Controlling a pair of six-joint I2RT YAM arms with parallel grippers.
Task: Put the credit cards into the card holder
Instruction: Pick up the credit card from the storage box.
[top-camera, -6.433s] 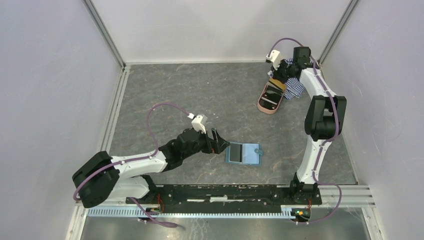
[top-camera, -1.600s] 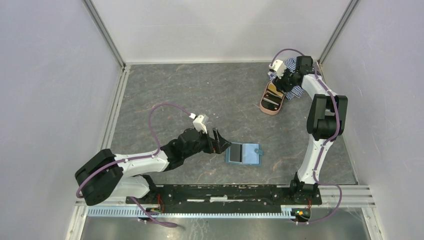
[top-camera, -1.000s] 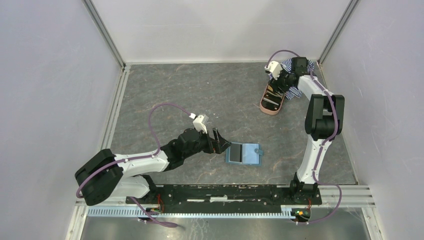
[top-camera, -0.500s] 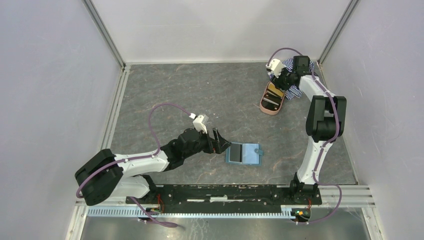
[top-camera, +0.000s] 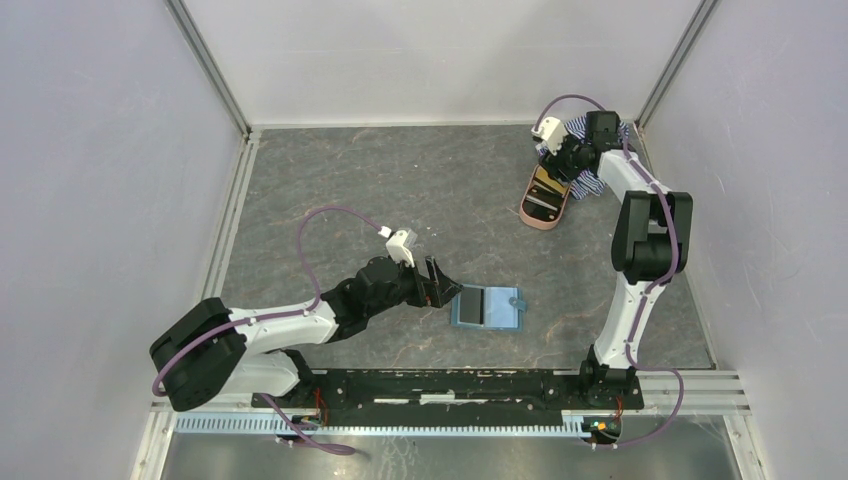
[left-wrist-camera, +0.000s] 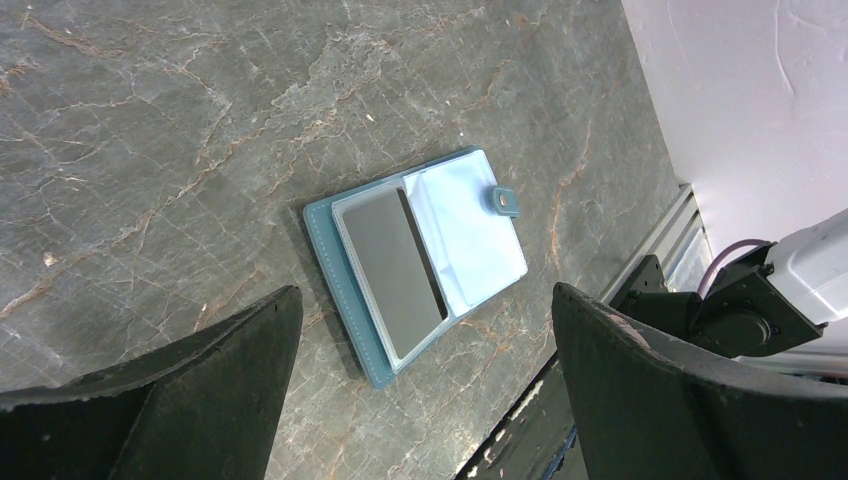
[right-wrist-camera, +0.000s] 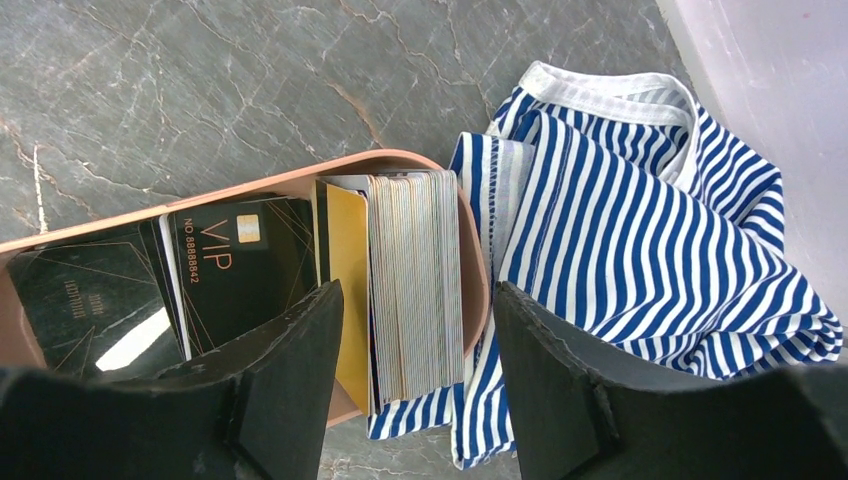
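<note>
The card holder (top-camera: 487, 307) (left-wrist-camera: 415, 265) lies open on the table, with a dark grey card (left-wrist-camera: 390, 270) in its left half. My left gripper (top-camera: 447, 288) (left-wrist-camera: 425, 300) hovers open just left of it, touching nothing. More credit cards (right-wrist-camera: 412, 280) stand on edge as a stack in the pink case (right-wrist-camera: 400, 158), beside a gold card (right-wrist-camera: 347, 265) and a black VIP card (right-wrist-camera: 235, 265). My right gripper (top-camera: 560, 168) (right-wrist-camera: 418, 295) hangs open over that stack. Its fingers stand on either side of the stack and grip nothing.
A blue-white striped cloth (right-wrist-camera: 640, 230) (top-camera: 592, 185) lies bunched under and beside the pink case (top-camera: 543, 205), in the back right corner next to the wall. The black base rail (left-wrist-camera: 520, 440) runs close in front of the card holder.
My right gripper has shifted a little over the pink case, and its jaws have opened from fully shut. The left arm and the card holder have not moved.
</note>
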